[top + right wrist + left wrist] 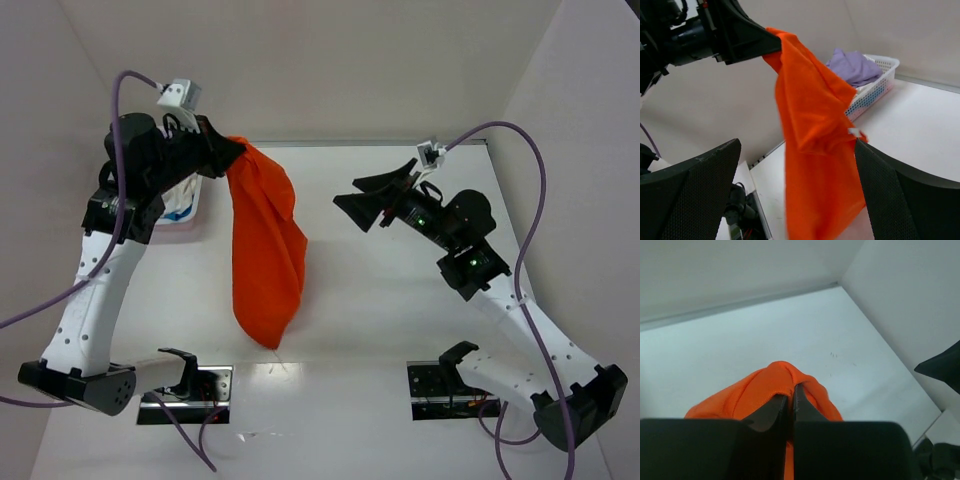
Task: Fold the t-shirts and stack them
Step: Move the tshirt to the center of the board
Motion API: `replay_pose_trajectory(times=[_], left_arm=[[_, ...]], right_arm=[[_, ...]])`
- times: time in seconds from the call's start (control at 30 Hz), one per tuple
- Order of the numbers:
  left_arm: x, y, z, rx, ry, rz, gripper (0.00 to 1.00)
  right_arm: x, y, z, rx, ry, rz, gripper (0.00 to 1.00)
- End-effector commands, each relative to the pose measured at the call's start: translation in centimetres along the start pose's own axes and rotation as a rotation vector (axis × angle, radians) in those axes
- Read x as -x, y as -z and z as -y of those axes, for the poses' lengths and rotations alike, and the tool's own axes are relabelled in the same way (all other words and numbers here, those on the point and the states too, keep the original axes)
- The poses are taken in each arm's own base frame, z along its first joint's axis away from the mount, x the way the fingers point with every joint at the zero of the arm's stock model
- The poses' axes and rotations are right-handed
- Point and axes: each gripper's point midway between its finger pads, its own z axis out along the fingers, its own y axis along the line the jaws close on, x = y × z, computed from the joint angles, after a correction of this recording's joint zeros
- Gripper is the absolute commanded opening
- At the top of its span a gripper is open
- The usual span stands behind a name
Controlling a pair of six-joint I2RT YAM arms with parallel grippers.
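- The orange t-shirt (265, 240) is hanging in the air as one long crumpled drape, over the worktop (400, 330) between the two arms and nearer the left one.
- Its top corner is being pinched high up. Its lower tip is dangling down toward the worktop's near side, and I cannot tell whether the tip is touching the surface.
- It is not lying flat anywhere and no crease is showing, so I am judging that folding has not yet begun on this shirt.
- The left jaws are clamped together on a bunched fold of the orange cloth; in the left wrist view the fabric is bulging out around both tips.
- The right jaws are standing wide apart and gripping nothing. They are facing the hanging shirt from close by, and from above they are not touching it.
- I am reading that as the right arm (470, 260) lining up for a second hold on the shirt, perhaps to spread it.
- Beyond the left arm (100, 270), a white basket (880, 80) is sitting at the far left of the worktop with a purple garment (852, 67) heaped inside, probably another shirt waiting.
- I am seeing no folded stack on the worktop, so almost all of the job is remaining: spreading, folding, stacking, and then the basket's contents.
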Motion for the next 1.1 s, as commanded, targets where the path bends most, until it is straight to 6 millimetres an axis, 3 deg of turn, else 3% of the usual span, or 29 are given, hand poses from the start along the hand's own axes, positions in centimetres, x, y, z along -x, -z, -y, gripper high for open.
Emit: replay_pose_trajectory(times=[0.0,0.1,0.17,0.33,0.4,0.6,0.83,0.9,0.93,1.0,1.03,1.07], left_arm=[[0.9,0.0,2.5,-0.121,-0.011,0.044,0.04],[0.1,-0.9,2.8,-0.138,-0.007,0.023,0.00],[-0.2,-1.2,2.8,-0.146,-0.003,0.012,0.00],[0.5,-0.9,4.0,-0.210,-0.014,0.013,0.00],[0.5,-0.6,4.3,-0.221,-0.022,0.003,0.00],[1.6,1.8,6.5,-0.297,-0.054,0.022,0.00],[1.2,2.9,6.9,-0.305,-0.059,0.011,0.00],[1.0,3.1,6.9,-0.304,-0.067,0.010,0.00],[0.4,2.9,6.8,-0.311,-0.061,-0.005,0.00],[0.3,3.2,6.9,-0.312,-0.061,-0.004,0.00],[0.0,3.1,6.8,-0.310,-0.057,-0.012,0.00],[0.0,3.1,6.8,-0.310,-0.057,-0.012,0.00]], right_arm=[[-0.5,-0.8,-1.1,0.041,0.012,0.021,1.00],[-2.5,-1.9,-0.9,0.018,-0.006,-0.007,1.00],[-4.9,-2.6,0.3,-0.030,-0.022,-0.046,1.00],[-8.5,-4.8,0.1,-0.035,-0.047,-0.089,1.00],[-9.8,-5.9,0.9,-0.052,-0.043,-0.114,1.00],[-8.6,-8.3,1.6,-0.088,-0.025,-0.055,1.00],[-6.4,-9.8,1.0,-0.068,0.012,-0.002,1.00],[-5.1,-9.8,0.2,-0.043,0.009,0.043,0.90],[-5.0,-9.8,0.2,-0.043,0.009,0.043,0.72],[-4.4,-9.9,-0.2,-0.033,0.012,0.060,0.52],[-3.9,-10.1,-0.4,-0.034,0.012,0.059,0.30],[-4.1,-10.3,-0.3,-0.040,0.010,0.049,0.20]])
